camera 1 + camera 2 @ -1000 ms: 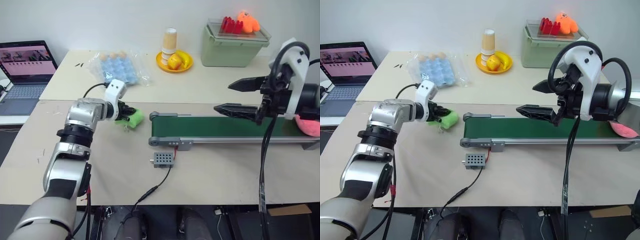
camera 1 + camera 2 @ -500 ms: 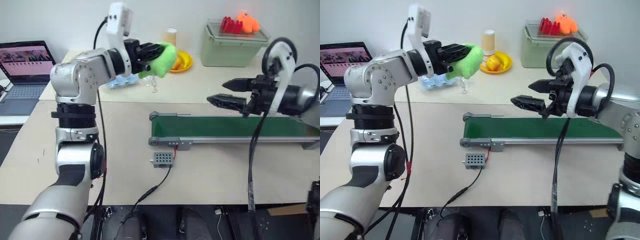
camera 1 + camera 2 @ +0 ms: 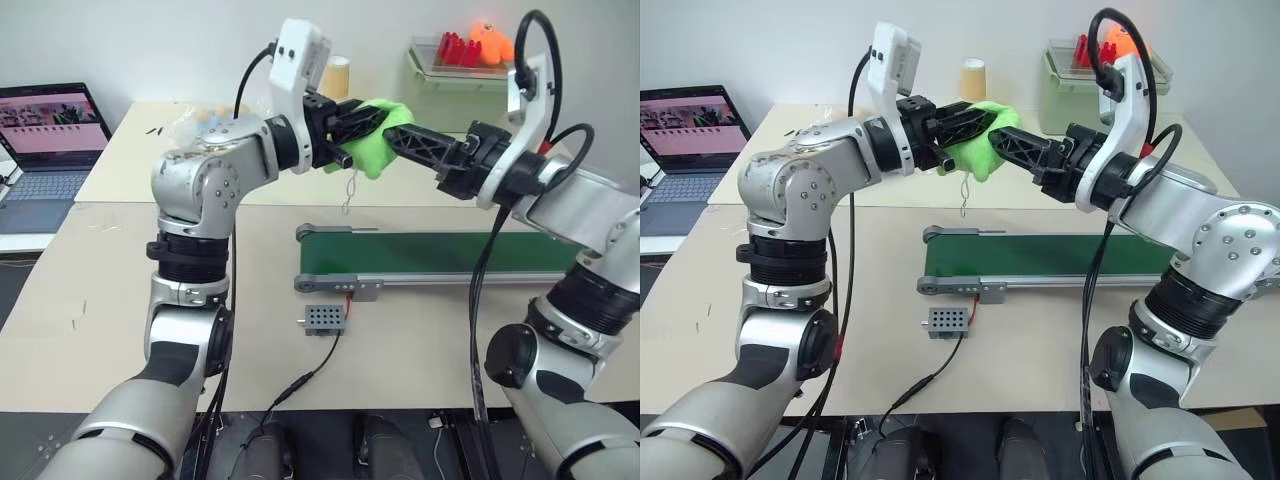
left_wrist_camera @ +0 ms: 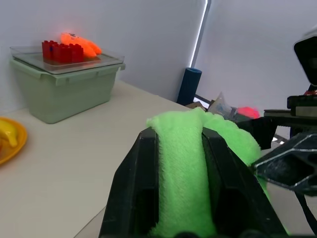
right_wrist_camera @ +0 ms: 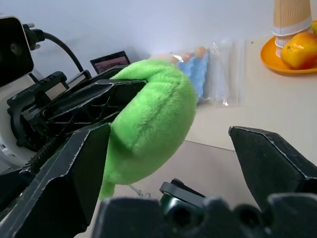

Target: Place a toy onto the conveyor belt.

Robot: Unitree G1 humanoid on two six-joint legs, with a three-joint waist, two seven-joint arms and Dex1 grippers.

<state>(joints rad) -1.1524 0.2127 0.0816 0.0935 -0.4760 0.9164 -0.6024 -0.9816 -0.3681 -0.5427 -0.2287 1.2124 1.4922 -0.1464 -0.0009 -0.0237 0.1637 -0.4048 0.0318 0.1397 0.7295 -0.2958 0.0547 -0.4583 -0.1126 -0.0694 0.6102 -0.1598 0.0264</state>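
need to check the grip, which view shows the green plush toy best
The right wrist view: the green plush toy shows whole, clamped by the left gripper, between the open right gripper fingers. The left wrist view shows a strip between fingers; the eye views show it small, above the conveyor belt.

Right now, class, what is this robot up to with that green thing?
The left gripper is shut on a green plush toy, holding it in the air above the table. The right gripper, jaws wide open, faces the toy from the other side, with one finger on each side of it, as if for a handover. The conveyor belt below carries no toy yet.
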